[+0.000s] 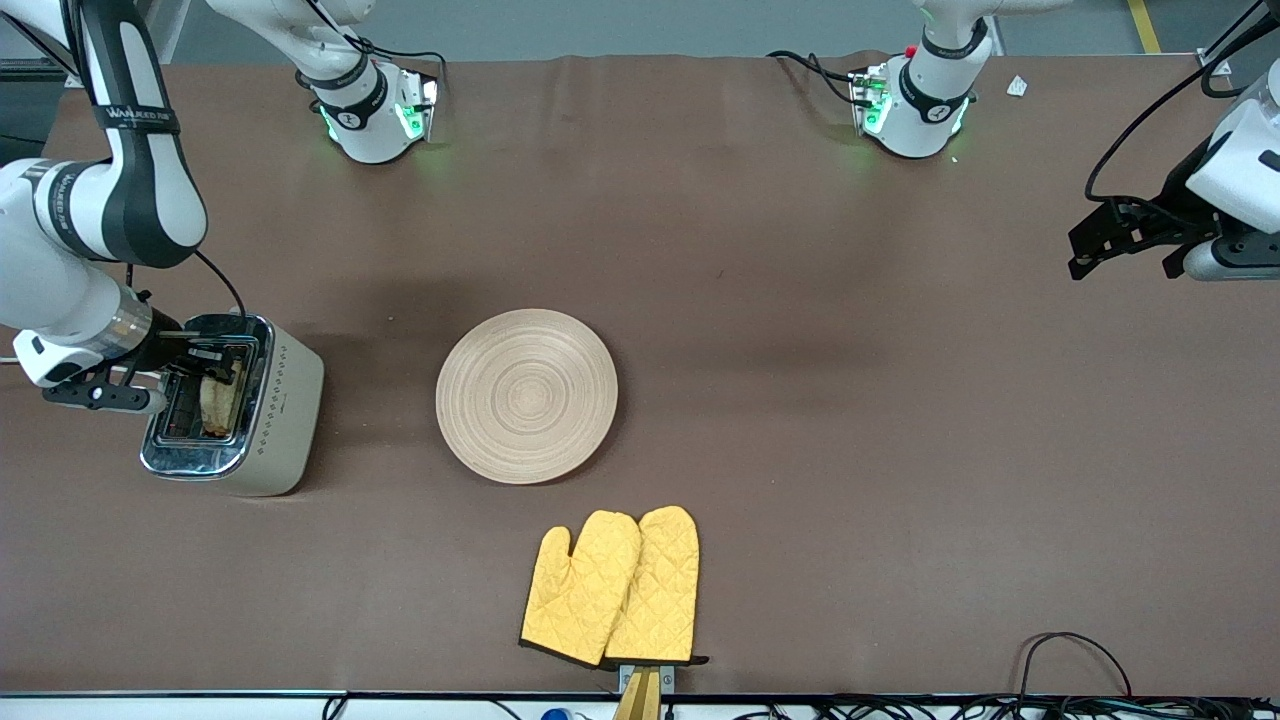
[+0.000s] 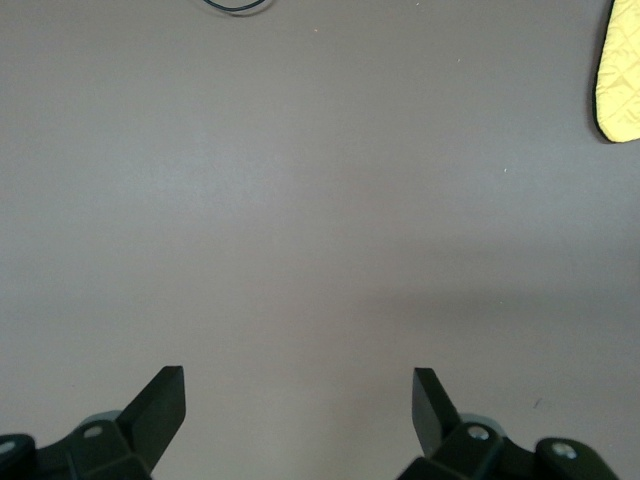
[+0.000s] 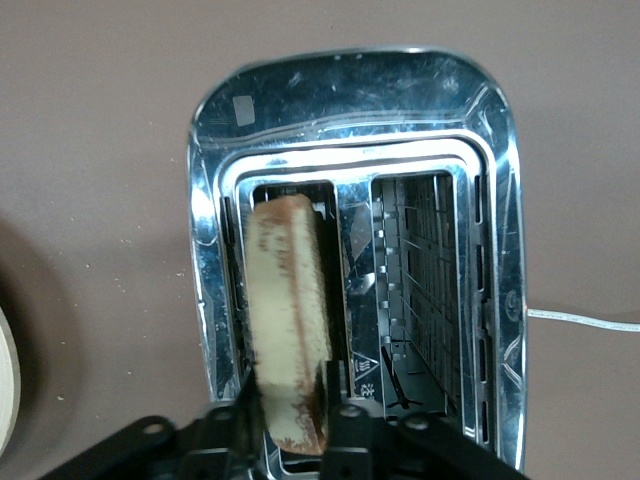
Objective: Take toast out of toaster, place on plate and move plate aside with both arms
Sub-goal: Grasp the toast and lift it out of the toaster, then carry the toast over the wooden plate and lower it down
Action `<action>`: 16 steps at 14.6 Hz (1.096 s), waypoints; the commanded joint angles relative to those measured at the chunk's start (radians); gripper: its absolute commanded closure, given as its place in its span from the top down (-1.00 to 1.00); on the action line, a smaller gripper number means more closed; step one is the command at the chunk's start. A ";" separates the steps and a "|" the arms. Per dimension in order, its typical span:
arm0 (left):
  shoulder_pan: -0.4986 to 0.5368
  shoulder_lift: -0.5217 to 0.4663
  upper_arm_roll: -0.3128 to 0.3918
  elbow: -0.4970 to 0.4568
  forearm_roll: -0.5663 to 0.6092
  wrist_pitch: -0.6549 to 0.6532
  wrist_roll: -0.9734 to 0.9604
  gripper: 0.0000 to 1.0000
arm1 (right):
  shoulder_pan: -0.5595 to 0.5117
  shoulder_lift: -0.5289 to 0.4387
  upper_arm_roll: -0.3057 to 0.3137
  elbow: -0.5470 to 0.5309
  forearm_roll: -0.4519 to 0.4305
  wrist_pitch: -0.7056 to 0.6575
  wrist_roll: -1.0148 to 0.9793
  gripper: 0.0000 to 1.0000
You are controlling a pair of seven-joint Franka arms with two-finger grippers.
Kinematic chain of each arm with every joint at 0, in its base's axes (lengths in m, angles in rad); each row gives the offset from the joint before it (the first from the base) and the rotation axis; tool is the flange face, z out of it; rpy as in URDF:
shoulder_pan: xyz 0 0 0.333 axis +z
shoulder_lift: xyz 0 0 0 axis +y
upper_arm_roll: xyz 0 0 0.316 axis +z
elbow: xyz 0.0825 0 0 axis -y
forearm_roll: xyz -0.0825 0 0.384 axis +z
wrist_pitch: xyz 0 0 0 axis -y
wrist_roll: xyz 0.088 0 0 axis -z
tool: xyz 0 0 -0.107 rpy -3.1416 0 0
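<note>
The toast (image 1: 222,400) stands on edge in one slot of a silver and cream toaster (image 1: 280,410) at the right arm's end of the table. In the right wrist view the toast (image 3: 288,310) sticks up from the slot. My right gripper (image 3: 290,410) is over the toaster with a finger pressed on each face of the slice; it shows in the front view too (image 1: 215,362). The wooden plate (image 1: 527,395) lies bare mid-table, apart from both grippers. My left gripper (image 1: 1120,245) waits open and empty over bare table (image 2: 300,390) at the left arm's end.
A pair of yellow oven mitts (image 1: 612,588) lies nearer the front camera than the plate; one mitt's edge shows in the left wrist view (image 2: 620,70). The toaster's second slot (image 3: 415,290) is empty. Cables (image 1: 1075,650) run along the table's front edge.
</note>
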 commanded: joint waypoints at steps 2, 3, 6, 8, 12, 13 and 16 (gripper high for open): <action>0.007 0.003 -0.001 0.011 -0.011 -0.006 0.016 1.00 | -0.006 -0.043 0.015 0.111 0.045 -0.139 -0.004 -1.00; 0.007 0.003 -0.003 0.011 -0.011 -0.006 0.016 1.00 | 0.000 -0.052 0.018 0.153 0.047 -0.198 0.001 -1.00; 0.007 0.005 -0.001 0.011 -0.011 -0.006 0.016 1.00 | 0.072 -0.075 0.025 0.230 0.099 -0.309 0.053 -1.00; 0.007 0.003 -0.001 0.011 -0.012 -0.006 0.016 1.00 | 0.143 -0.072 0.022 0.222 0.195 -0.302 0.056 -1.00; 0.007 0.003 -0.001 0.011 -0.012 -0.006 0.017 1.00 | 0.320 -0.035 0.024 0.101 0.268 -0.135 0.062 -1.00; 0.007 0.005 -0.001 0.011 -0.012 -0.006 0.017 1.00 | 0.377 -0.017 0.022 0.057 0.313 -0.060 0.073 -1.00; 0.007 0.005 0.000 0.009 -0.012 -0.006 0.017 1.00 | 0.492 0.076 0.022 0.033 0.409 0.074 0.137 -1.00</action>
